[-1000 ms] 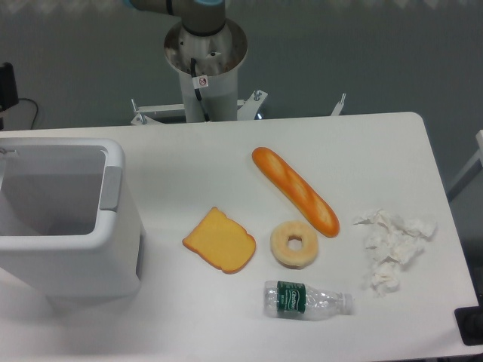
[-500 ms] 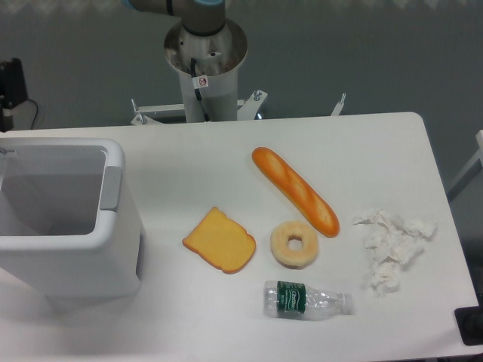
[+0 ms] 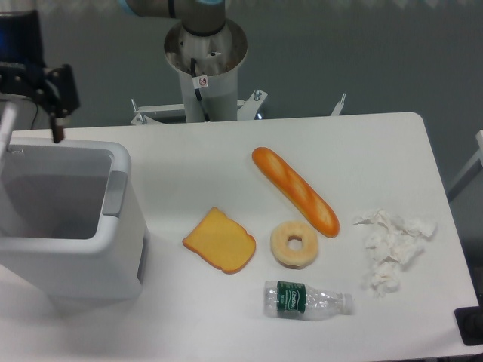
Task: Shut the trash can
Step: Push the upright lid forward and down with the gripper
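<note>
Half a second before, only a sliver of my end effector [image 3: 45, 102] had shown at the left edge; now it hung well inside the picture, above the far left corner of the bench [image 3: 226, 143], one dark finger [image 3: 56, 130] reaching down just behind the trash can's far rim. The other finger ran out of frame, so I could not tell whether it was spread or pressed together. The trash can [image 3: 72, 253] had shifted slightly and sat a touch skewed compared with before.

It stood upright at the bench's left edge, mouth open and facing up, its long axis running left to right and cut off by the frame. The grey tab [image 3: 115, 193] lay on its right rim, facing the food. A pale lid edge seemed to rise at the far left, though too little showed to be sure.

Well apart to its right lay a toast slice [image 3: 219, 240], a baguette [image 3: 295, 191], a donut [image 3: 294, 243], a plastic bottle [image 3: 307, 300] and crumpled tissue [image 3: 392, 247].
</note>
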